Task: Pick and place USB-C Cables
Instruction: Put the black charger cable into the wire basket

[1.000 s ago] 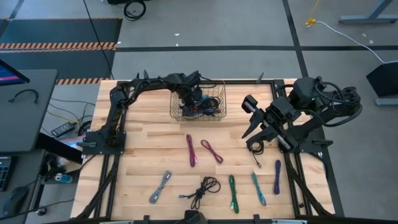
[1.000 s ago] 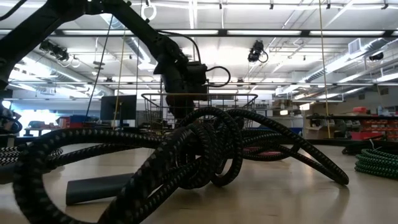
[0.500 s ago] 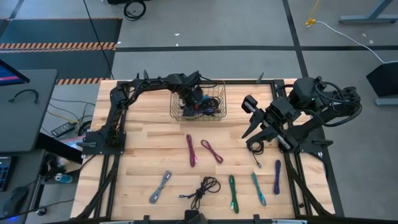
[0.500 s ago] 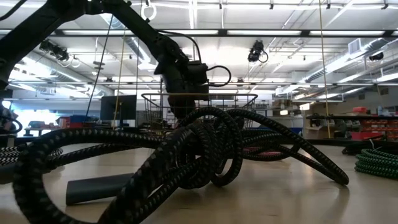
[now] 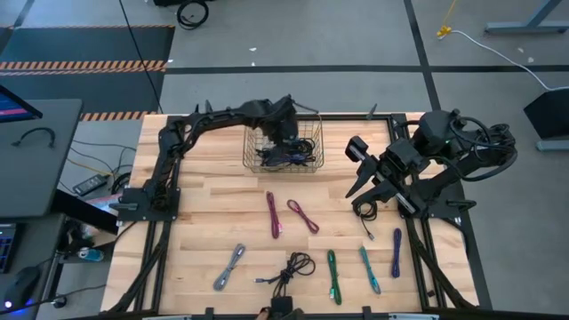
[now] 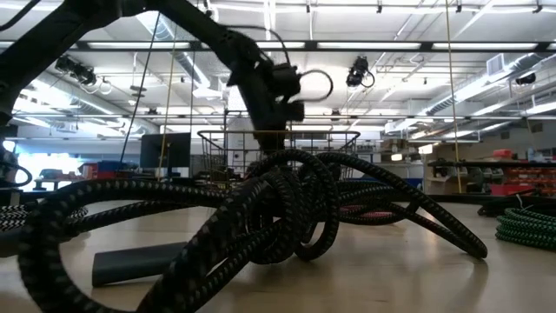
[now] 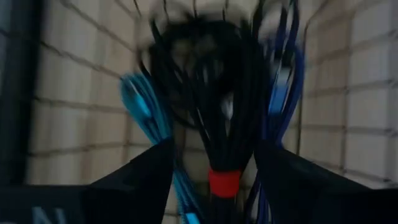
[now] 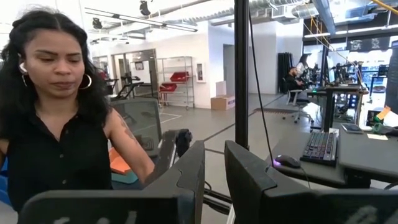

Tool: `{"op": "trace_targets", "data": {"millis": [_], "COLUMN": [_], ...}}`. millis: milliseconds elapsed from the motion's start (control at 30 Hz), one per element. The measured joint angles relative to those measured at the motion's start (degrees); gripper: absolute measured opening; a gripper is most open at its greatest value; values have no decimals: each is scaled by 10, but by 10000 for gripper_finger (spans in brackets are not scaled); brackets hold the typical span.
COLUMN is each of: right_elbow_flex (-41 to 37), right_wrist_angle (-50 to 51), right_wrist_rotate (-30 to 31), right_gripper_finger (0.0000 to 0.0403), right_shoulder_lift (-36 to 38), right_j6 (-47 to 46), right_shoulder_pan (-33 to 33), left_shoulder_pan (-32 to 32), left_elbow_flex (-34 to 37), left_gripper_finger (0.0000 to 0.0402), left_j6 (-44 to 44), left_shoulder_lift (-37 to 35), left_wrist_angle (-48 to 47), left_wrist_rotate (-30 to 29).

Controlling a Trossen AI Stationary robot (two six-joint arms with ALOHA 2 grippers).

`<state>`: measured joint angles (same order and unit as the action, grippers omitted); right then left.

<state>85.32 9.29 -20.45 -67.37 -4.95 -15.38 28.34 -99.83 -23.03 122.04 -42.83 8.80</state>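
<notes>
- High view: our left gripper (image 5: 286, 133) hangs over the wire mesh basket (image 5: 307, 162) at twelve o'clock; eight coiled USB-C Cables (image 5: 273, 214) lie loose toward six o'clock. Our right gripper (image 5: 360, 188) waits at three o'clock.
- Low view: a black braided cable (image 6: 278, 209) fills the foreground.
- Left wrist view: fingers spread above a black bundle with a red band (image 7: 222, 182). We judge a strand could snag on lifting.
- Right wrist view: fingers nearly together, empty; a person (image 8: 56, 124) beyond. No legible writing.

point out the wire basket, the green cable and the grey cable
wire basket (image 5: 313, 133), high view, right rim
green cable (image 5: 332, 275), high view, middle of its length
grey cable (image 5: 229, 267), high view, middle of bundle
</notes>
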Motion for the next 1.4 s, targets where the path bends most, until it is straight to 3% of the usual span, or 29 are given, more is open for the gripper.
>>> {"op": "trace_targets", "data": {"millis": [133, 367, 533, 667, 867, 1133, 1400], "right_elbow_flex": [0, 0, 0, 0, 0, 0, 0], "right_wrist_angle": [8, 16, 32, 58, 125, 276, 496], "right_wrist_rotate": [0, -2, -2, 16, 121, 331, 421], "right_gripper_finger": [68, 68, 68, 68, 68, 68, 68], "right_shoulder_lift": [0, 0, 0, 0, 12, 48, 56], "right_j6": [0, -10, 5, 24, 22, -7, -159], "right_shoulder_pan": [0, 0, 0, 4, 18, 45, 76], "left_shoulder_pan": [0, 0, -2, -15, -57, -149, -263], "left_elbow_flex": [-91, -238, -294, -278, -262, -262, -263], "left_gripper_finger": [232, 232, 226, 216, 205, 204, 203], "left_j6": [34, 112, 158, 200, 226, 271, 376], "left_shoulder_lift": [0, 0, -1, -19, -60, -135, -209], "left_wrist_angle": [-57, -296, -462, -470, -473, -472, -472], "left_wrist_rotate": [0, -27, -37, -25, -1, -2, -82]}}
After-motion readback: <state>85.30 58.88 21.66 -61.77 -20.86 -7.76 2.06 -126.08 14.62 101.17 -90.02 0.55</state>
